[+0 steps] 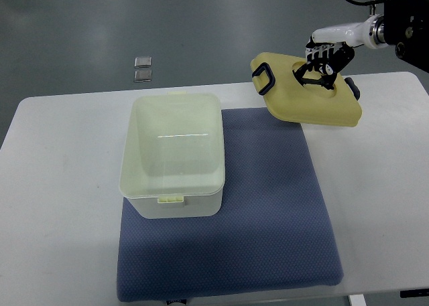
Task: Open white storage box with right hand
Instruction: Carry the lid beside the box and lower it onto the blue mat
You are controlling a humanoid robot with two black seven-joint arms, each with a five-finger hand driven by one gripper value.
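Right hand [326, 60] clamped on pale yellow rectangular plastic lid [305, 95], held tilted, well apart from open translucent white plastic box [172, 155] on textured blue mat [268, 205].

Glossy translucent plastic box [172, 155], seemingly matt plastic lid [305, 92], textured blue cloth mat [268, 212], smooth white table [382, 185].

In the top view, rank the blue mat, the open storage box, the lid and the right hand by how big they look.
Largest to smallest as they look:
1. blue mat
2. storage box
3. lid, held up by the hand and so nearer the camera, which makes its place against the box less sure
4. right hand
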